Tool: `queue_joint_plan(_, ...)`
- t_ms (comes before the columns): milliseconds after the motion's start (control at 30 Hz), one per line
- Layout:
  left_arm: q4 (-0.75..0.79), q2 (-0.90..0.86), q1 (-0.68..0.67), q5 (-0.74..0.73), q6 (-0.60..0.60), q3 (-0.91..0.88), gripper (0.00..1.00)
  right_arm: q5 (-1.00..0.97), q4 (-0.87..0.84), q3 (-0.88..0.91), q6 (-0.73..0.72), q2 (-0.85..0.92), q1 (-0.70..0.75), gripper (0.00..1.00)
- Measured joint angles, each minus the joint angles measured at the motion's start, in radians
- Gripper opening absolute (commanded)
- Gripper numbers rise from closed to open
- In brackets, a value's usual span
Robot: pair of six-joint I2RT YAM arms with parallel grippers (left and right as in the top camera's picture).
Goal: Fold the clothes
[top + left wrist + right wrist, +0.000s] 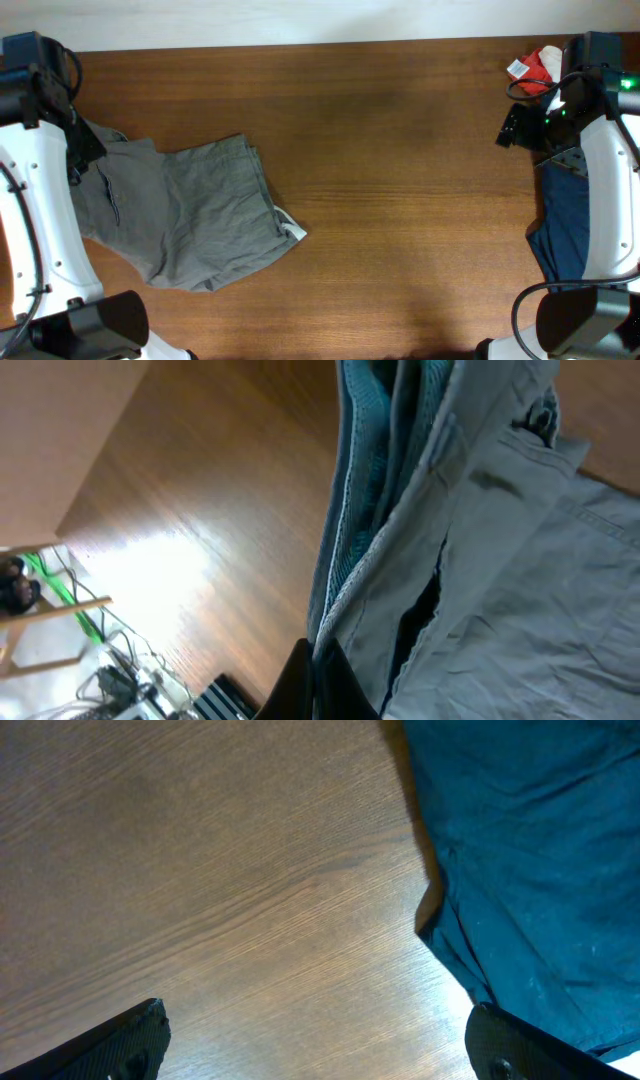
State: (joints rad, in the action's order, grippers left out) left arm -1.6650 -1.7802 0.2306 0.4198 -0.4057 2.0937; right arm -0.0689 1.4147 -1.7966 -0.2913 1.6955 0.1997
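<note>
Left wrist: left gripper (318,685) pinches clothes (500,560) at the waistband edge; this shallow bite may slip on lifting. Right gripper (315,1025) spread, empty, near navy cloth (530,870).

We see a navy-blue cloth (530,850) on the wood table (200,870) just beside the right gripper (315,1020); red-and-cream bundle (542,64) with a white tag (517,69) near that gripper.

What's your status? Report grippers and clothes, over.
Left gripper shut on grey garment at waistband. Right gripper open, empty, over table beside navy cloth. Garment mostly flat; nothing on it.
</note>
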Motion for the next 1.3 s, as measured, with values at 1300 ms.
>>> queue_joint_plan(1300,-0.018,-0.341,-0.264,-0.173,-0.022,-0.038,0.01,0.000,0.000,0.000,0.000,0.000,0.000,0.99)
